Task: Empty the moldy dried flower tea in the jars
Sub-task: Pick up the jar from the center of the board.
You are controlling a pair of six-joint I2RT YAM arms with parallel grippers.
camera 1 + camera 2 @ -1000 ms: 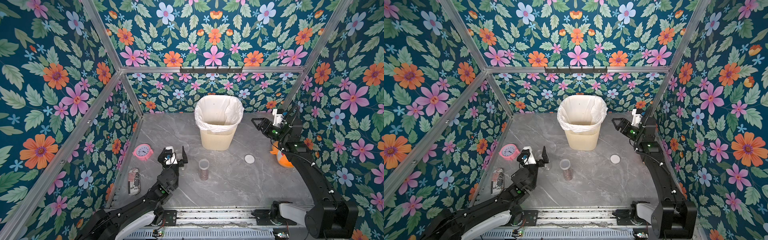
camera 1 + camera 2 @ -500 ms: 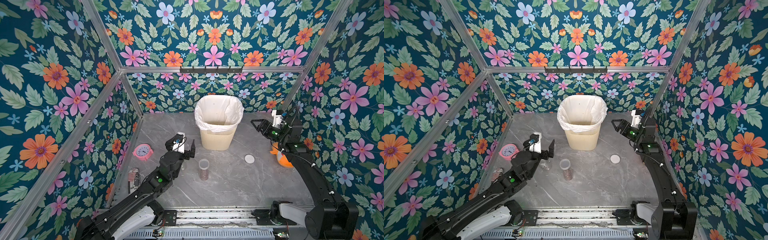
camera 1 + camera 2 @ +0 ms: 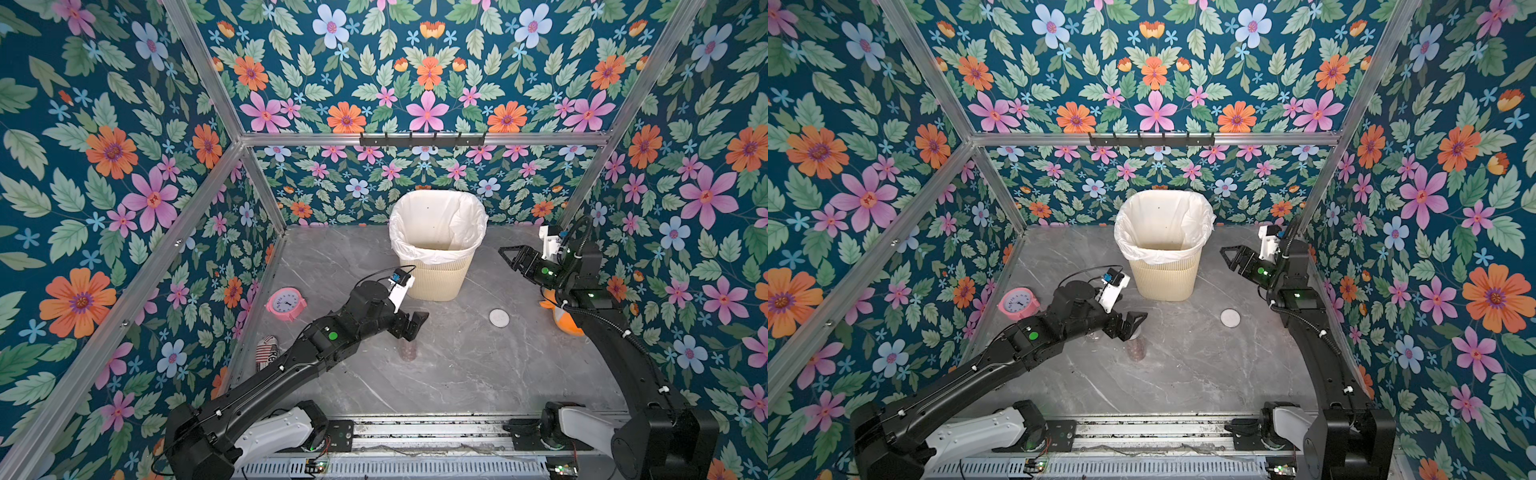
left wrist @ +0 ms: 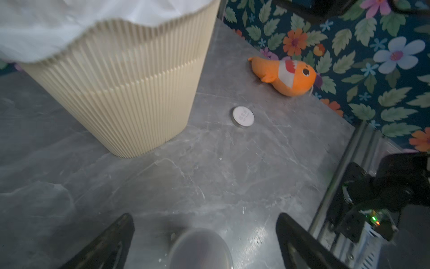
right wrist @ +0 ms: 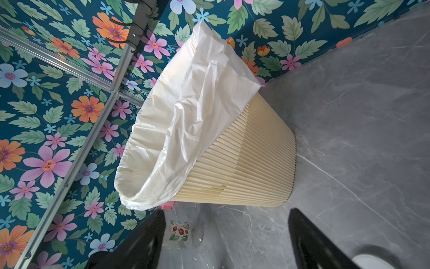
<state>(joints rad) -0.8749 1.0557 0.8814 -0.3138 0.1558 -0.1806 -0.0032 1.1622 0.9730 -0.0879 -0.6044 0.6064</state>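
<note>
Hovering left hand (image 3: pixel 413 325), spread, over jar (image 3: pixel 408 352)

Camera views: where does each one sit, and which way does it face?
Top views: high at the front, looking down toward the back wall; left arm and right arm show.
Left wrist: low, facing bin and white lid; open left gripper flanks the jar.
Right wrist: right of the bin, facing its ribbed side; open right gripper shows.
Shared: all show the bin.
</note>
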